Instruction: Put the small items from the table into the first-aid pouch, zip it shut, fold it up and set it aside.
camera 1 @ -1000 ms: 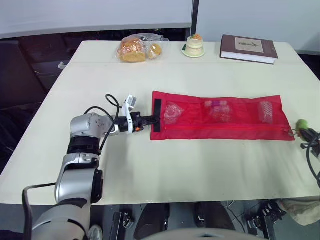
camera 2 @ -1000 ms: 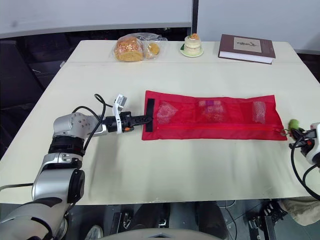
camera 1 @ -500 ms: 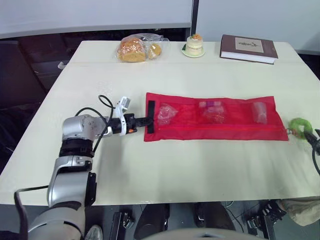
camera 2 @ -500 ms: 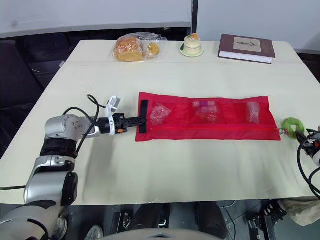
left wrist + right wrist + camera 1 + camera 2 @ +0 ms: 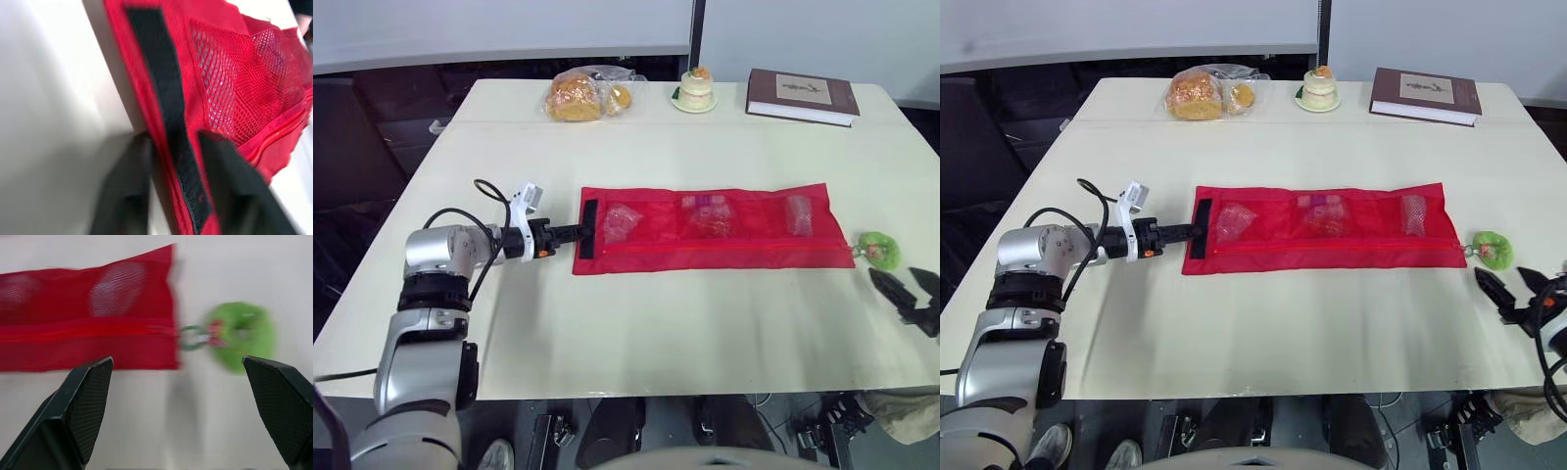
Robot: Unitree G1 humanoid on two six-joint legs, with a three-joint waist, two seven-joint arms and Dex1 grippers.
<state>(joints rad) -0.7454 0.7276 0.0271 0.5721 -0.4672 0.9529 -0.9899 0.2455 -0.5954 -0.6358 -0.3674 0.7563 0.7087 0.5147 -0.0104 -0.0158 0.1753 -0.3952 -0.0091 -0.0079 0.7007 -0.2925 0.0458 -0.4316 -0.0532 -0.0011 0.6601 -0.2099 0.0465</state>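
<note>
Left eye view: the left pincer [image 5: 574, 233] is opening at the nearest end of the red pouch [image 5: 724, 240]. The pouch lies flat on the table [image 5: 636, 323], stretching away from the fingertips, with small items in its mesh pockets. The right pincer [image 5: 906, 285] hangs just short of the green tag [image 5: 877, 250] at the pouch's other end.

Left wrist view: the fingers [image 5: 230, 191] stand apart on either side of the pouch's edge at its black strip [image 5: 168, 112].

Right wrist view: the fingers [image 5: 83, 406] stand wide apart, with the tag and the pouch's end ahead between them, untouched.
</note>
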